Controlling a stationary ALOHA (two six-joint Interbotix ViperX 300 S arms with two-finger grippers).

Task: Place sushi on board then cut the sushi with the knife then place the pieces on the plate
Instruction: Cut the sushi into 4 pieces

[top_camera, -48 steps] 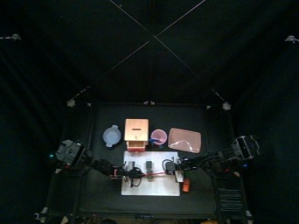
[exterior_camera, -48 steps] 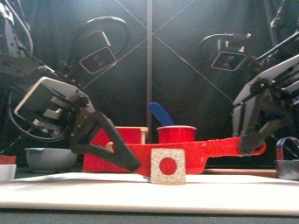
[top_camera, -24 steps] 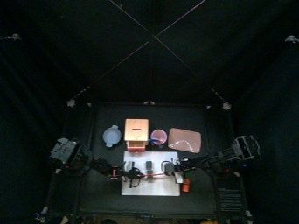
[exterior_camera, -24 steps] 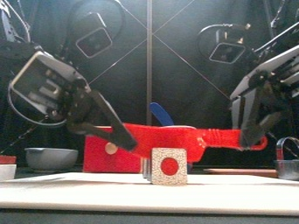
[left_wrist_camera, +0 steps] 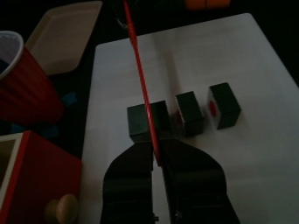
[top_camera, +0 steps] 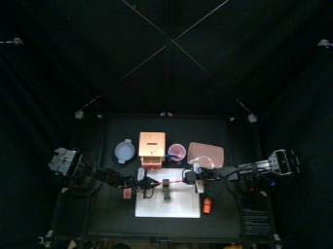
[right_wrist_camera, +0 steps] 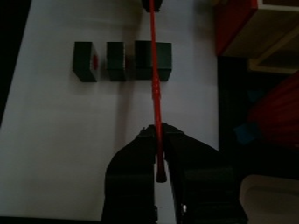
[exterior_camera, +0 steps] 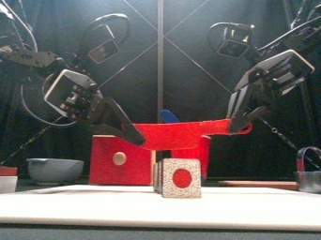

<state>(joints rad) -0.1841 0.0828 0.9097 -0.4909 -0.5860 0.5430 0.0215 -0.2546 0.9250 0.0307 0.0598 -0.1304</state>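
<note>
The left gripper (exterior_camera: 135,141) and the right gripper (exterior_camera: 236,122) both have their jaws clamped on the red knife (exterior_camera: 189,134), one pair at each end. The knife spans the gap between them, a little higher at the right jaws. Beneath it, between the two pairs of jaws, the sushi (exterior_camera: 179,178) stands on the white board (exterior_camera: 75,202) as three dark green blocks in a row with narrow gaps between them. In the front view the knife is clear above the nearest block, which shows a white face with a red centre. From the left wrist the knife shows as a thin red line running away from the closed jaws, with the closest block just ahead of their tips. From the right wrist the same line crosses over the block at one end of the row. The pink tray (top_camera: 205,154) lies on the counter (top_camera: 104,131) beyond the right jaws, toward the back. The wooden box (top_camera: 154,146), the red cup (top_camera: 176,151) with a blue knife (exterior_camera: 167,117) and the bowl (top_camera: 125,150) stand beyond the left jaws.
</note>
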